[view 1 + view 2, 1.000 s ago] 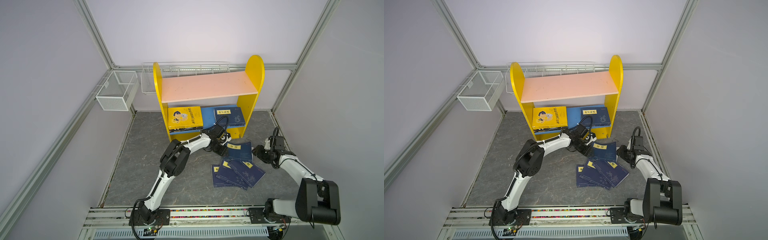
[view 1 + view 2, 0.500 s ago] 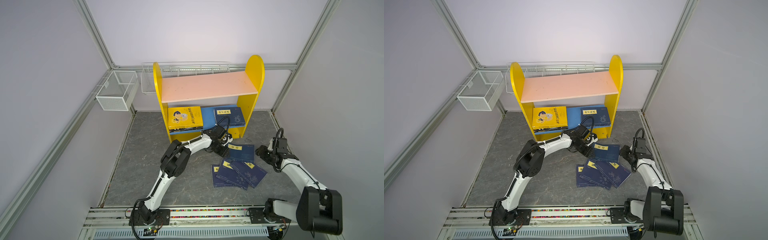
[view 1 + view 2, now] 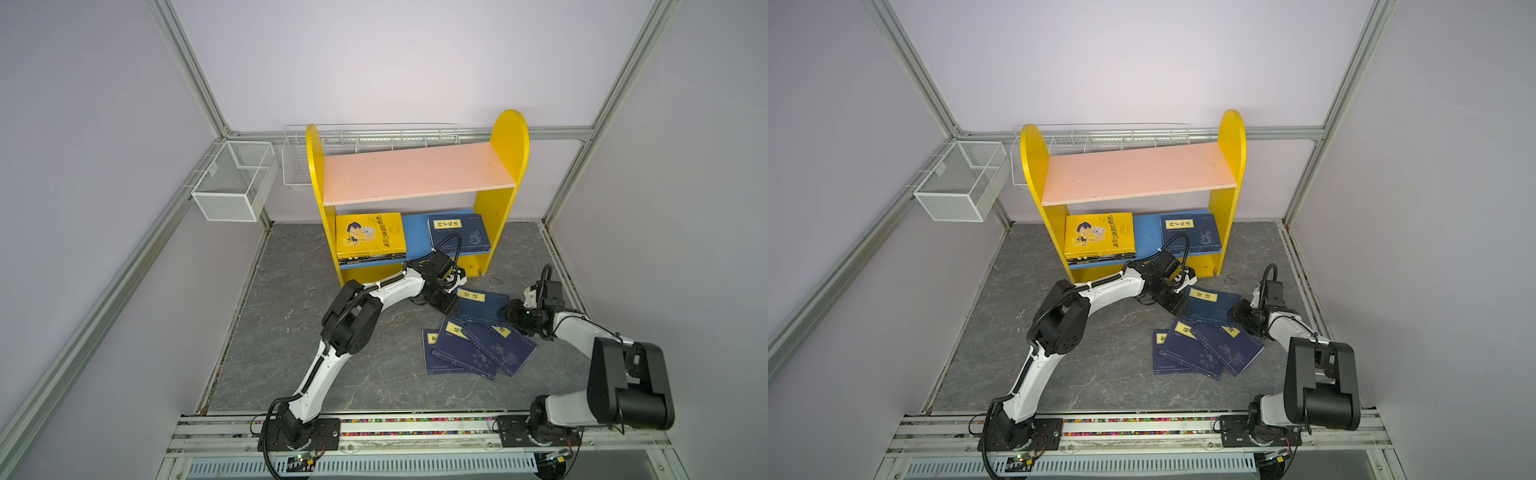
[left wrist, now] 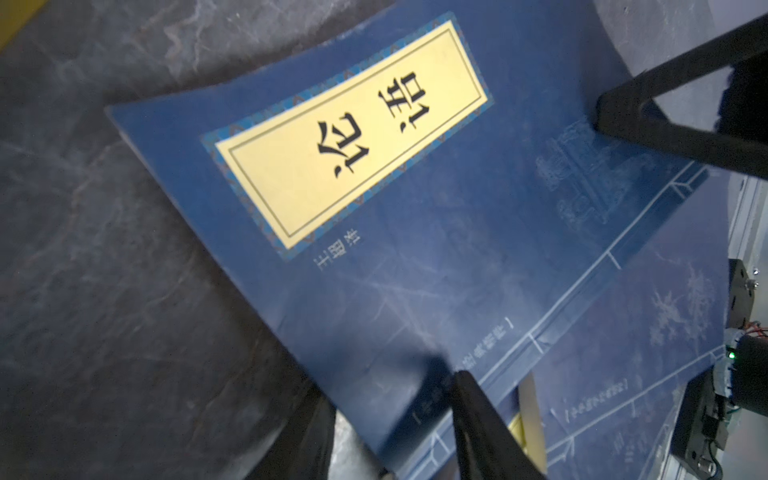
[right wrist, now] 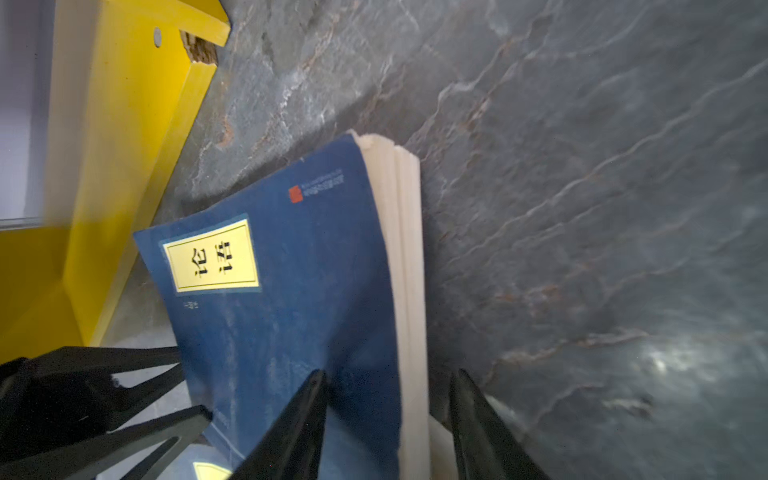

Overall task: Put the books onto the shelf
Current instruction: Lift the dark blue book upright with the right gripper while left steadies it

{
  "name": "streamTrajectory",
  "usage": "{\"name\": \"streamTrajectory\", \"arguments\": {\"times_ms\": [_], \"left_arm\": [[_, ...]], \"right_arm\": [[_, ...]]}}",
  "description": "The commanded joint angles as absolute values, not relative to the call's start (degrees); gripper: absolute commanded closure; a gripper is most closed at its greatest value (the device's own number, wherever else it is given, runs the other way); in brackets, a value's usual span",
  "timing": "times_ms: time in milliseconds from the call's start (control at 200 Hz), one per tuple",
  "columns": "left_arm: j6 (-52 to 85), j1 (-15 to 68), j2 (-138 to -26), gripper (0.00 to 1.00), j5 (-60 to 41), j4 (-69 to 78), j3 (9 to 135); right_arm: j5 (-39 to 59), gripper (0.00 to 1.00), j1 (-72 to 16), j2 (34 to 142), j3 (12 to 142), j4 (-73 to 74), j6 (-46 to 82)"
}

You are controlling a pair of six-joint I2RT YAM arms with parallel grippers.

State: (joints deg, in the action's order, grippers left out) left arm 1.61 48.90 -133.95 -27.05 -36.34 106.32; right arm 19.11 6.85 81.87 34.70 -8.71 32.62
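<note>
Navy book with a yellow title label sat between the fingers of the left gripper; one finger lay over the cover and its partner under the edge, and we judged them not clamped on it, parted by more than its thickness; at the opposite edge the fingers of the right gripper stood apart on either side of the pale page block, and we could not tell whether they pressed on it; in both top views that book lay right of centre, between the two grippers, its lower edge overlapping a fan of three navy books spread on the grey floor at lower right of centre; just above it stood the shelf, at the middle of the frame against the back wall; on its blue lower board we saw a yellow-topped stack at the left and a navy stack at the right.
</note>
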Motion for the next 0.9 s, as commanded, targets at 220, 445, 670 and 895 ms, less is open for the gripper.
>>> {"name": "streamTrajectory", "arguments": {"times_ms": [220,445,670,895], "left_arm": [[-0.7,49.7,-136.6,0.54,-28.6,-39.5,108.6],[-1.1,49.4,-135.4,0.54,-28.5,-40.5,109.7],[4.1,48.1,-123.0,0.27,-20.4,-35.3,108.2],[16.7,42.5,-107.3,0.06,-18.9,-24.2,95.5]], "right_arm": [[29.0,0.7,7.4,78.4,30.7,5.0,39.2],[26.9,0.94,7.4,74.9,31.6,3.1,38.3],[23.6,0.94,7.4,62.5,36.6,-9.0,31.3],[35.0,0.94,6.0,55.2,40.1,-6.7,32.4]]}}
